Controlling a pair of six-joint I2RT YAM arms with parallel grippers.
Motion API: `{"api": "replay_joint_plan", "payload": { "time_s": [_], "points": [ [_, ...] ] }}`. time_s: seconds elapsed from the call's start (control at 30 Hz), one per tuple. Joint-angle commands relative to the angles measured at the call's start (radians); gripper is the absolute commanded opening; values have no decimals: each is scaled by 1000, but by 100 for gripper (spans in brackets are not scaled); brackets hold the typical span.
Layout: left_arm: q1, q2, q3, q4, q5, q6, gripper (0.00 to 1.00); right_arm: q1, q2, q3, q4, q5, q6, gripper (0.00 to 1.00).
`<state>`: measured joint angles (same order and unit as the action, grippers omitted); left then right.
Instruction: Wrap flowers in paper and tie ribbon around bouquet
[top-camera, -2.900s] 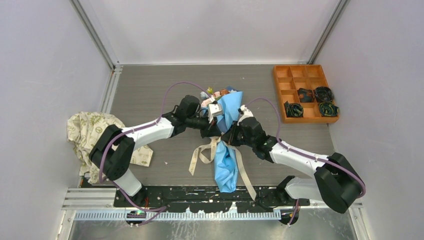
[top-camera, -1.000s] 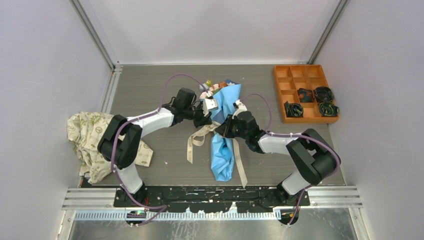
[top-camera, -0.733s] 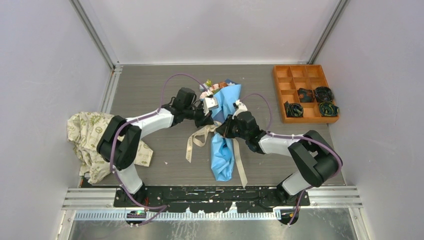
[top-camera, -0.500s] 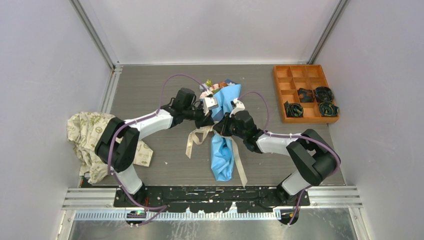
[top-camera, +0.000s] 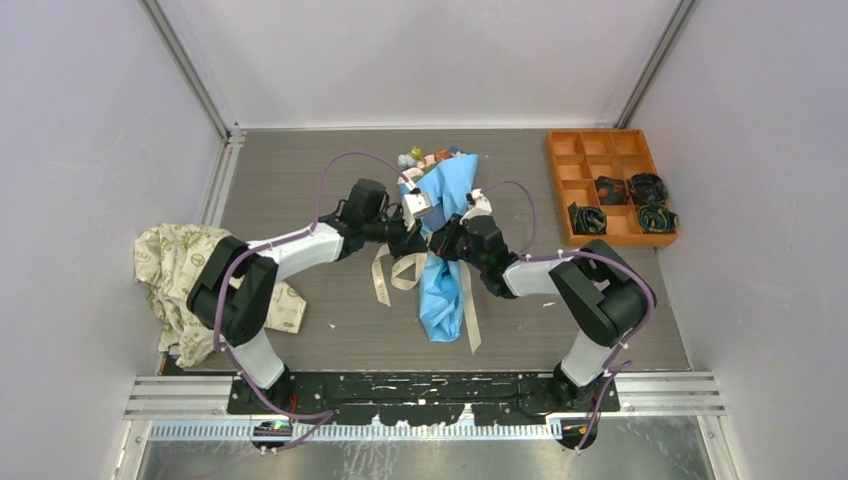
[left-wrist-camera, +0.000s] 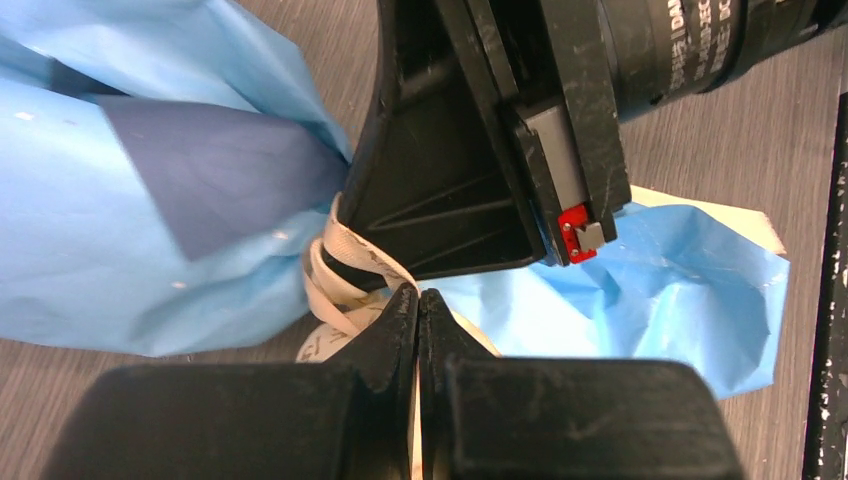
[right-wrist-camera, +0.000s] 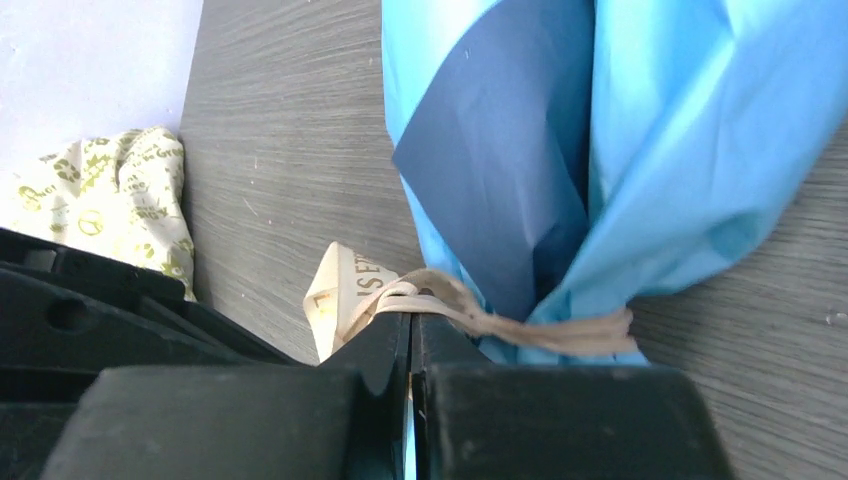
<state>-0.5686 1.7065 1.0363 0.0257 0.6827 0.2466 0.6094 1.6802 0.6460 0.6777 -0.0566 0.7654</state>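
The bouquet (top-camera: 445, 290) lies mid-table, a light blue paper (left-wrist-camera: 120, 240) cone with the flowers (top-camera: 425, 158) at its far, wide end. The beige ribbon (right-wrist-camera: 560, 330) is cinched round the cone's waist; a loop (top-camera: 388, 278) hangs left and a tail runs toward the near edge. My left gripper (top-camera: 419, 243) (left-wrist-camera: 418, 296) is shut on a ribbon strand at the waist's left side. My right gripper (top-camera: 438, 244) (right-wrist-camera: 410, 320) is shut on the ribbon right beside it. The two grippers nearly touch tip to tip.
An orange compartment tray (top-camera: 600, 150) with small dark coils (top-camera: 650, 216) stands at the far right. A cream cloth with green print (top-camera: 180, 270) (right-wrist-camera: 110, 190) is heaped at the left edge. Cage walls enclose the table on three sides.
Both grippers and the bouquet have shifted toward the far side. The ribbon loop on the left has drawn in shorter. The left jaws have closed fully on the ribbon.
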Motion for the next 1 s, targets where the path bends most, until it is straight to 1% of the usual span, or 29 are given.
{"api": "replay_joint_plan", "payload": {
  "time_s": [0.0, 0.1, 0.23, 0.33, 0.4, 0.47, 0.57, 0.67, 0.83, 0.97],
  "points": [
    [-5, -4, -39, 100, -13, 21, 1, -7, 31, 21, 137, 27, 36, 1],
    [-11, 12, -61, 132, -13, 72, 1, -7, 45, 17, 140, 10, 46, 1],
    [-31, 33, -78, 183, -18, 158, 0, -11, 46, 6, 139, -2, 49, 6],
    [-38, 43, -98, 216, -23, 196, 0, -18, 35, -6, 140, -9, 47, 6],
    [-40, 37, -99, 217, 18, 202, 1, -27, 44, -16, 181, -45, 45, 6],
    [-40, 27, -99, 220, 53, 199, 1, -41, 77, -21, 262, -112, 35, 6],
    [-32, 13, -91, 228, 46, 156, 0, -86, 136, -13, 386, -239, 33, 5],
    [-4, 15, -50, 222, 15, 57, 0, -97, 198, -14, 585, -331, -13, 3],
    [39, 28, 35, 169, -28, -107, 0, -97, 248, -8, 745, -298, -141, 3],
    [51, 35, 70, 151, -20, -172, 0, -98, 244, 19, 737, -238, -200, 2]
  ]
}}
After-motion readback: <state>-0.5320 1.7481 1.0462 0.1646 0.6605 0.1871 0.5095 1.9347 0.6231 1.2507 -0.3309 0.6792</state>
